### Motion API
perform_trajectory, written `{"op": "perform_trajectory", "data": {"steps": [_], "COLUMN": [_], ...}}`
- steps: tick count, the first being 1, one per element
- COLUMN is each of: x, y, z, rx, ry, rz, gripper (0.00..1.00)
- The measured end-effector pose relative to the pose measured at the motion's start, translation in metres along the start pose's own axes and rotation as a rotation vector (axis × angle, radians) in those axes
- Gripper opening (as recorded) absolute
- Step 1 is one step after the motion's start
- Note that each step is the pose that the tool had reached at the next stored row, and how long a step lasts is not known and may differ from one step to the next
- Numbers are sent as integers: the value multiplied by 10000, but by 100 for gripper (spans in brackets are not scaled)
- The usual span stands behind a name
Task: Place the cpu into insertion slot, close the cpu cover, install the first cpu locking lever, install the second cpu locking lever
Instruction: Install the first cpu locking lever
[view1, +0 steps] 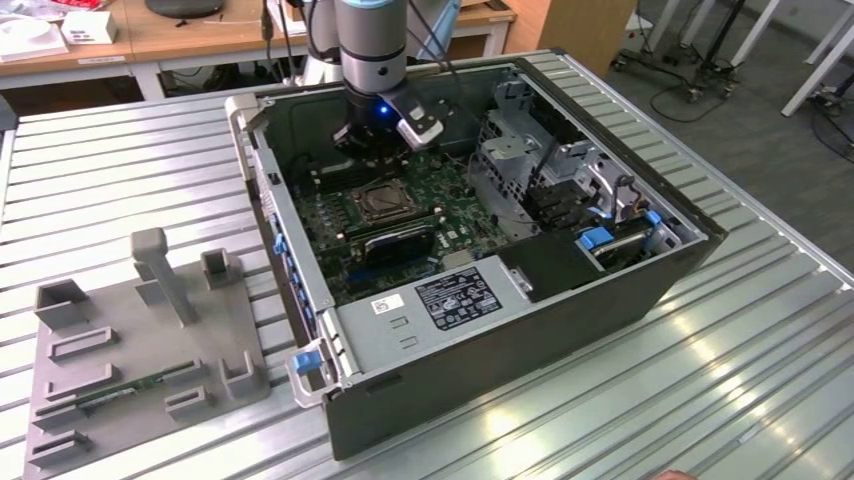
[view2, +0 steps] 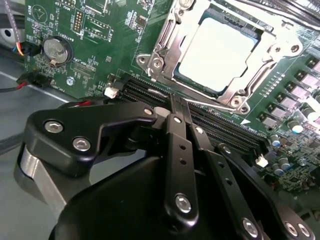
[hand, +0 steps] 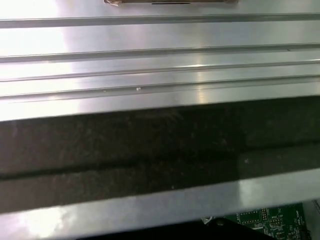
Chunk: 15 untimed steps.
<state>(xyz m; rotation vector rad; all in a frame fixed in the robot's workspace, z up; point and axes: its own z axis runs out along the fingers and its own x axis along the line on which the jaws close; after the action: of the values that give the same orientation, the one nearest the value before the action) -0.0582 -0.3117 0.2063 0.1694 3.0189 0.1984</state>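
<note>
The cpu (view2: 220, 50) shows its dull silver top inside the insertion slot (view1: 378, 201) on the green board (view2: 100, 60). The cpu cover (view2: 167, 42), a silver frame, lies down flat around the chip. My gripper (view2: 179, 106) is shut with nothing between its black fingers (view2: 175, 130). It hovers just beside the socket, over the long memory slots (view2: 225, 127). In the exterior view my gripper (view1: 378, 140) hangs inside the open computer case (view1: 561, 300), a little behind the socket. I cannot tell how the locking levers stand.
A drive cage (view1: 534, 160) and a power supply (view1: 441, 300) crowd the case on the exterior view's right and front. A grey fixture (view1: 147, 340) lies on the slatted metal table (view1: 107, 180). A coin battery (view2: 55, 50) and red wires (view2: 30, 80) sit near the board edge.
</note>
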Motion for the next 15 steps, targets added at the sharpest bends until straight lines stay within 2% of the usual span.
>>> {"op": "perform_trajectory", "data": {"steps": [10,15], "x": [2,-1], "y": [-42,-70], "z": [69,73], "rx": [6,66], "ry": [-1,-7], "rz": [-2,-9], "gripper": [11,11]}}
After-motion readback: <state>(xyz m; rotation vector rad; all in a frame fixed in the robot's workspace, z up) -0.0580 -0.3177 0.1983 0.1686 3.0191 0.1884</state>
